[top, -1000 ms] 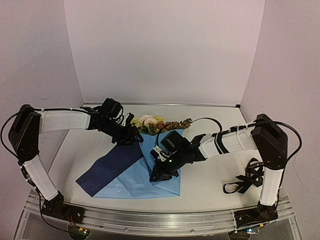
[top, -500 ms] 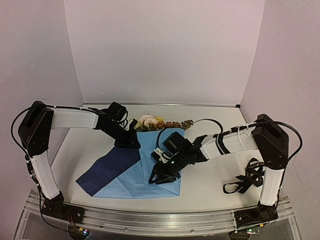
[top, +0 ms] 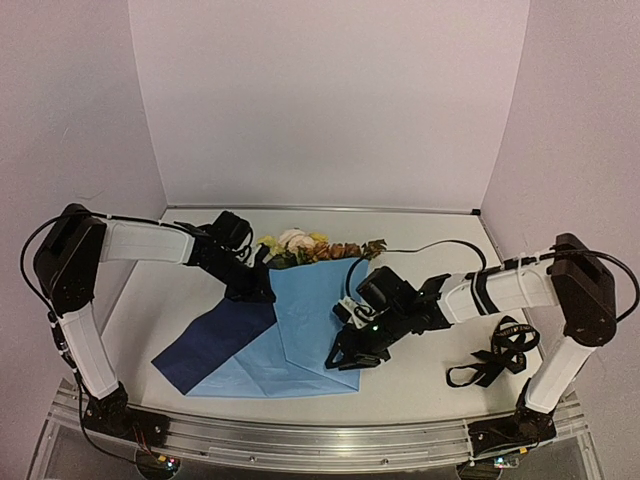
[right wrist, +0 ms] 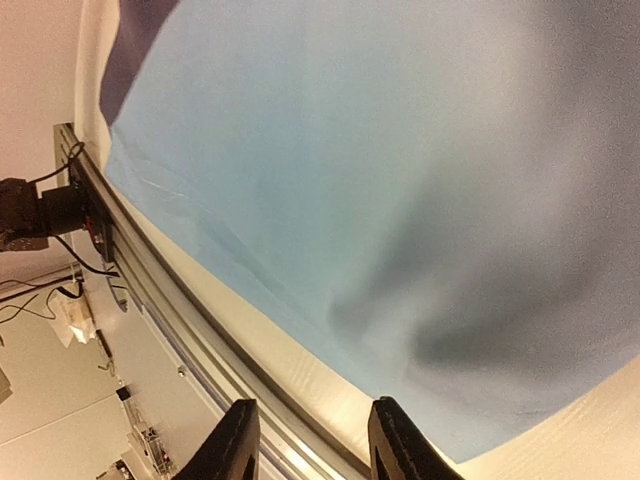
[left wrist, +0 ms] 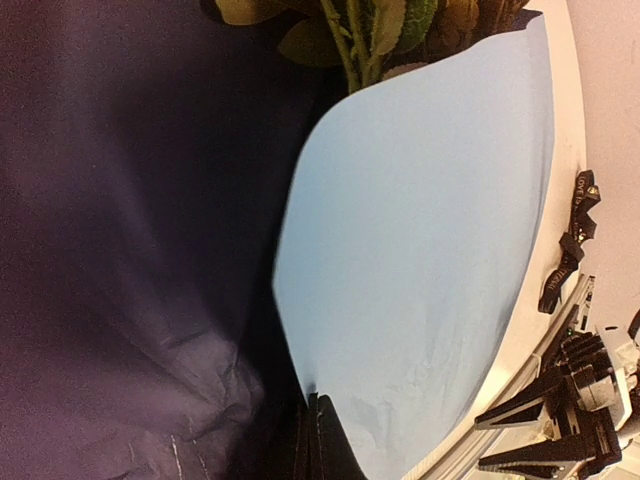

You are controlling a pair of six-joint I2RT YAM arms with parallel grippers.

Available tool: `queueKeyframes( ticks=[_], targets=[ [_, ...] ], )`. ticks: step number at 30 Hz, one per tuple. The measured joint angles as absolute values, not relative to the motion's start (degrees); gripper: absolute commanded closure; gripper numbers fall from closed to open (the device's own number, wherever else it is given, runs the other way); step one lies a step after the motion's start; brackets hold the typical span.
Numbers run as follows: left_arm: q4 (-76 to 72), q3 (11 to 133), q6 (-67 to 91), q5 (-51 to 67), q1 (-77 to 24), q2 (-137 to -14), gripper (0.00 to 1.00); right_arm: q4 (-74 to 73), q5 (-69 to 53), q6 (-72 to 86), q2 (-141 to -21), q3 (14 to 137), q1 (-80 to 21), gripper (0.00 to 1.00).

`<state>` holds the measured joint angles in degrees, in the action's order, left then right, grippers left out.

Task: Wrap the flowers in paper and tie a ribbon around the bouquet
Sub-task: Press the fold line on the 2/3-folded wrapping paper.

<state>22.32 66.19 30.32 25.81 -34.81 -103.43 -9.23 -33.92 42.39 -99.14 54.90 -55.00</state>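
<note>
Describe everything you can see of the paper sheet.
The paper is a large thin sheet, light blue on one face and dark navy on the other, lightly creased. It lies on the table, folded: a light blue flap covers the stems of the flowers, while navy shows at the left. The left hand is shut on it at the flap's edge; the open right hand hovers by its near right corner, not holding it.

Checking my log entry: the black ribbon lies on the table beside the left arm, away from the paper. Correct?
Not quite: the ribbon lies on the table beside the right arm, away from the paper, as the top external view shows.
</note>
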Motion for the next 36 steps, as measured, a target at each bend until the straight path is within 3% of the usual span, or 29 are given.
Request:
queueKeyframes(
  ticks=[15, 22, 26, 36],
  targets=[
    [17.72, 61.95, 35.3, 20.7, -34.81, -103.13, 0.99, 1.35, -29.85, 49.14, -105.08, 50.43, -55.35, 0.88],
    [17.91, 61.22, 37.7, 17.44, -34.85, -100.59, 0.68, 4.07, -25.36, 51.12, -105.21, 50.02, -57.2, 0.89],
    [19.45, 60.52, 38.48, 16.0, -34.85, -94.63, 0.59, 4.67, -23.46, 51.69, -105.21, 50.03, -57.92, 0.9],
    [24.71, 44.06, 50.54, 11.98, -40.12, -68.02, 0.63, -0.08, -22.95, 51.87, -105.65, 54.32, -58.22, 0.9]
  ],
)
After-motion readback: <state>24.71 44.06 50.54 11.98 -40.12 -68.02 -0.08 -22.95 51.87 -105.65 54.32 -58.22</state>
